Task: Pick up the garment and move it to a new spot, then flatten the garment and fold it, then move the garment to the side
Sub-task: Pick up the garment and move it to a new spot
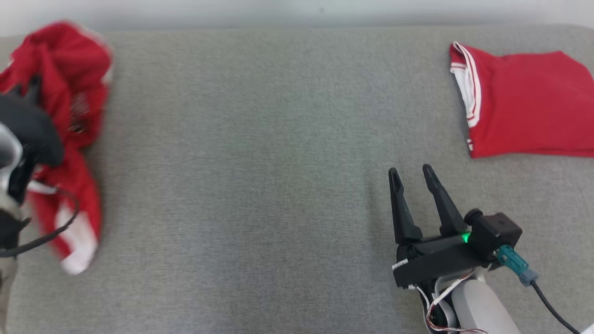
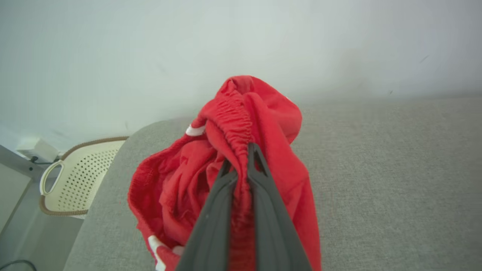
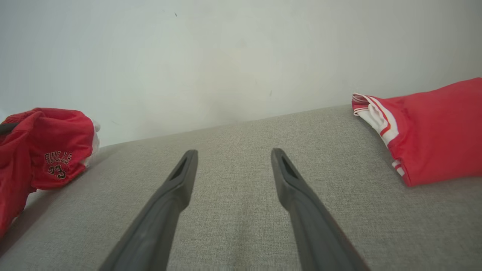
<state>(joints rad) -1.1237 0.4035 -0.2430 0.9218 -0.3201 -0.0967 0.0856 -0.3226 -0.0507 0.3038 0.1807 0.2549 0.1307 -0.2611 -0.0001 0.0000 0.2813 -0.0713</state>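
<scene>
A crumpled red garment [image 1: 65, 93] with white trim is held up bunched over the far left of the grey table [image 1: 260, 162]. My left gripper [image 2: 241, 156] is shut on its elastic waistband, and the cloth [image 2: 180, 188] hangs around the dark fingers. The right wrist view shows the same garment [image 3: 45, 154] at the left, with a printed number on it. My right gripper [image 1: 410, 174] stands open above the table at the lower right, nothing between its fingers; its open fingertips [image 3: 233, 158] point across bare cloth.
A second red garment [image 1: 524, 106] with white stripes lies folded at the far right, also visible as a folded garment [image 3: 433, 131] in the right wrist view. A cream perforated basket [image 2: 75, 177] stands on the floor beyond the table's left end.
</scene>
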